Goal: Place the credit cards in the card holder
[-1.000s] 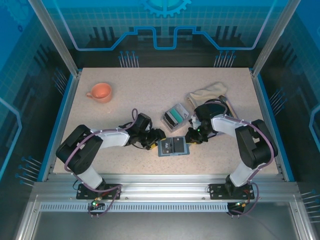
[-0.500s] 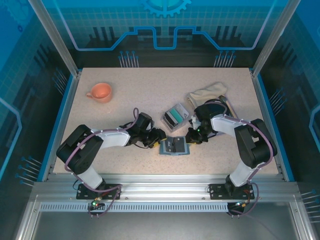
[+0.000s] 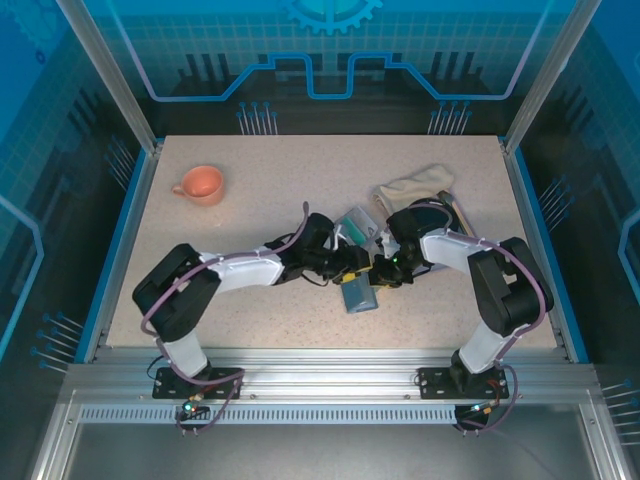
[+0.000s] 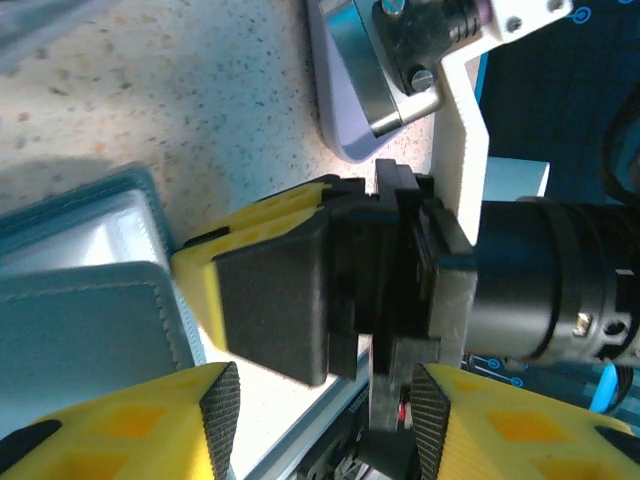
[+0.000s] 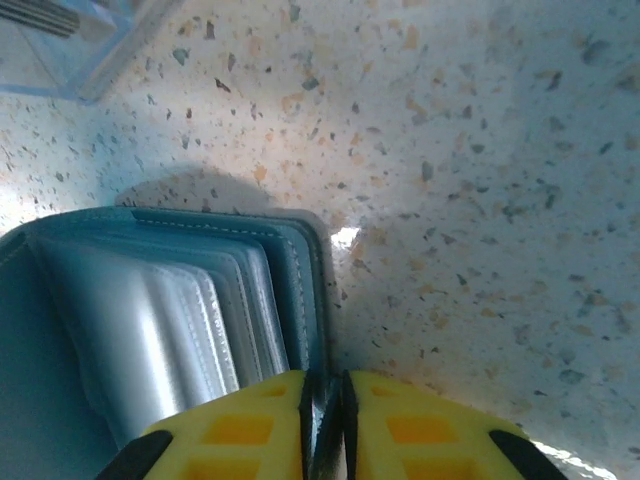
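Your right end effector [image 5: 325, 385] pinches the card holder [image 5: 150, 300] by its edge, nearly closed. Your left end effector [image 4: 322, 400] stands half open, gripping nothing, mid-counter [image 3: 250, 170] toward the near edge.

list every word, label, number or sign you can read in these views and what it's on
No readable words or numbers in any view.
Soft teal-blue folding card holder: plain, no print visible.
Small teal credit cards in the clear plastic box: any print is too small to read.
Gear symbol on the blue back panel: a graphic, no words.
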### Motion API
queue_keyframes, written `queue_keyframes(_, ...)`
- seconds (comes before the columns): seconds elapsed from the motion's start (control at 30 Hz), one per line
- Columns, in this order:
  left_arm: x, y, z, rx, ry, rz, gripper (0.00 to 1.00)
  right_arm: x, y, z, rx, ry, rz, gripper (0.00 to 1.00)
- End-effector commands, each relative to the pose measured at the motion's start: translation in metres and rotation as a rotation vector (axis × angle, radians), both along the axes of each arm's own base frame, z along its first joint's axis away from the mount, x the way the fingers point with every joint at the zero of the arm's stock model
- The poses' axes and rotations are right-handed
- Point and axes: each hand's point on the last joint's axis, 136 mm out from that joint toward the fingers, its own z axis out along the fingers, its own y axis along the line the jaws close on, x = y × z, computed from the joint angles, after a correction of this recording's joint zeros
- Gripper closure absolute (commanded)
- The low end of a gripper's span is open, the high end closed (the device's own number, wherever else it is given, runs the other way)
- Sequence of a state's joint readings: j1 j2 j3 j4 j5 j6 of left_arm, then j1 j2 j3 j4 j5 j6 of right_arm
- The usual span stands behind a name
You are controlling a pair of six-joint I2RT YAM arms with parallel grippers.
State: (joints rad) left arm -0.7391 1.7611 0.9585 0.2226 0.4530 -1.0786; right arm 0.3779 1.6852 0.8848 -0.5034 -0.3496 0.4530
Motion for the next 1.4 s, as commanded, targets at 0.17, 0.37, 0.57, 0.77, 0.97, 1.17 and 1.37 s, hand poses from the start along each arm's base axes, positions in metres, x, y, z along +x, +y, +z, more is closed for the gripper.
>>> queue_keyframes(0.17,-0.001,-0.005,-0.045,0.045,0.117,0.045,0.51,-0.001,-0.025,0.019,0.005,-0.039,-0.101,0.7)
queue_keyframes(0.37,-0.003,-0.004,-0.047,0.06,0.11,0.043,0.51,-0.003,-0.03,0.029,0.037,-0.037,-0.097,0.66)
queue_keyframes(0.57,-0.004,-0.003,-0.048,0.066,0.111,0.043,0.52,-0.004,-0.029,0.037,0.053,-0.046,-0.089,0.74)
queue_keyframes(0.77,-0.005,-0.002,-0.048,0.071,0.109,0.038,0.52,-0.006,-0.028,0.043,0.066,-0.043,-0.076,0.77)
queue_keyframes(0.97,-0.006,-0.002,-0.047,0.077,0.105,0.034,0.52,-0.008,-0.03,0.046,0.07,-0.05,-0.075,0.79)
queue_keyframes(1.17,-0.006,-0.003,-0.045,0.081,0.102,0.026,0.52,-0.008,-0.03,0.047,0.079,-0.053,-0.072,0.86)
queue_keyframes(1.37,-0.005,-0.004,-0.04,0.076,0.088,0.02,0.5,-0.006,-0.028,0.047,0.094,-0.047,-0.065,0.94)
